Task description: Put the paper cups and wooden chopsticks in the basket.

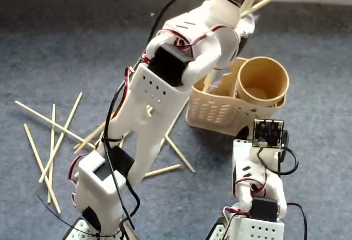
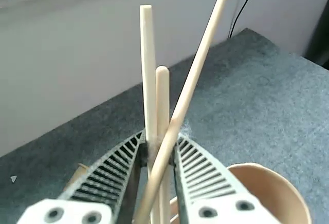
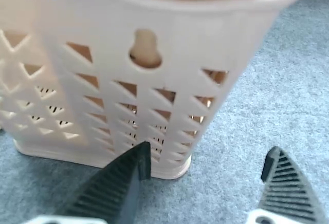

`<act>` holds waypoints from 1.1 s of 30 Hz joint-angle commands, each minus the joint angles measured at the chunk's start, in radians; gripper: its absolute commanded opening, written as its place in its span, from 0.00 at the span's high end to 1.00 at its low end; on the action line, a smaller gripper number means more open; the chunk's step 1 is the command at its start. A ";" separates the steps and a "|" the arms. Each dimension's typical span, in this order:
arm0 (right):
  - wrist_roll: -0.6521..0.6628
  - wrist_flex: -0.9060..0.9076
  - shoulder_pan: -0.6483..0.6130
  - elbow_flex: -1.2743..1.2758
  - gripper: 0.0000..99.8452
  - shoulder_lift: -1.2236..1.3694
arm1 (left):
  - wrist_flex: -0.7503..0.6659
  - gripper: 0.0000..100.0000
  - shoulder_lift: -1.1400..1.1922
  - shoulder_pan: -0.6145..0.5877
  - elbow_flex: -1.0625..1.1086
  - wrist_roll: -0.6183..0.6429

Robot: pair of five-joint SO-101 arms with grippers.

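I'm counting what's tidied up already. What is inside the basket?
One paper cup stands inside the basket, and a chopstick slants in beside it. The left arm covers part of the basket, so anything there is hidden.

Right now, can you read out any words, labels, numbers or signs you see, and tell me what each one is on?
None can be read.
The basket, cup and chopsticks show no print.
Any marks on the camera boards are too small to read.
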 commanded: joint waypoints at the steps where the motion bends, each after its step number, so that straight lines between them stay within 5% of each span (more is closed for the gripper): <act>1: -0.003 -0.033 -0.001 0.074 0.66 -0.004 | 0.054 0.91 -0.007 -0.004 -0.024 0.005; 23: -0.002 -0.035 -0.001 0.074 0.66 -0.004 | 0.221 0.91 -0.008 -0.012 -0.022 0.000; 33: 0.035 -0.036 0.001 0.074 0.66 -0.004 | 0.249 0.80 -0.013 -0.028 -0.091 0.000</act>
